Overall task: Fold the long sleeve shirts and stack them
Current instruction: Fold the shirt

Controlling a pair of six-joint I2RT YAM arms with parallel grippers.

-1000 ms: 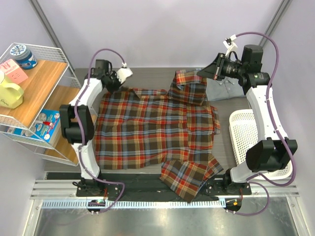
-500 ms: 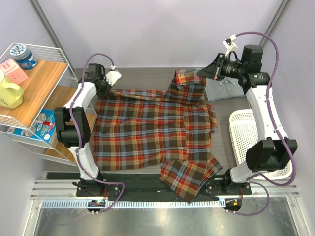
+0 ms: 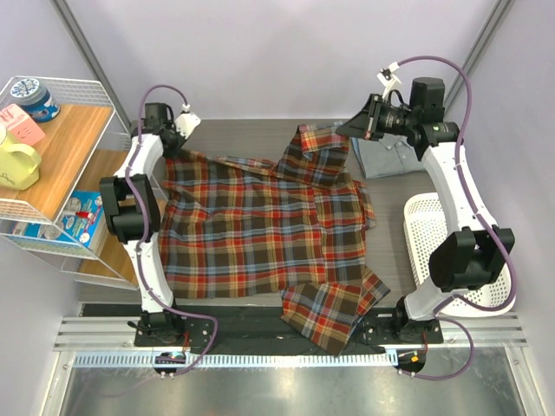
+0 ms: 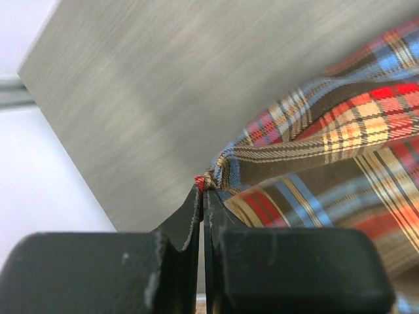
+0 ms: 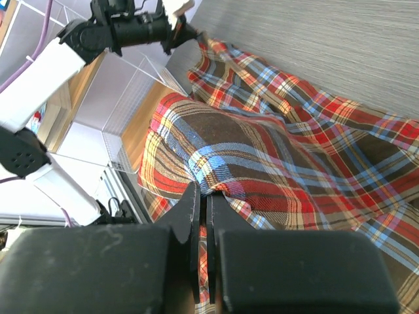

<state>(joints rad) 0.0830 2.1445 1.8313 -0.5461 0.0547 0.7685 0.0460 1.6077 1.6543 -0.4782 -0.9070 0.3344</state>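
Note:
The plaid flannel shirt (image 3: 260, 230) lies spread across the dark table, one sleeve hanging over the near edge. My left gripper (image 3: 173, 144) is shut on the shirt's far left corner (image 4: 211, 180), pulled out toward the shelf. My right gripper (image 3: 347, 130) is shut on a fold of plaid cloth (image 5: 216, 176) and holds it raised at the far right. The plain grey-blue shirt (image 3: 395, 159) lies at the far right, partly hidden behind the right arm and the lifted plaid.
A white mesh basket (image 3: 434, 243) stands at the right edge of the table. On the left is a wire and wood shelf (image 3: 61, 165) with a yellow mug (image 3: 16, 165), a tin and boxes, close to the left arm.
Both grippers have moved left with the plaid shirt in them. The left one swung out toward the shelf, stretching the shirt's far edge, and most of the shirt slid left.

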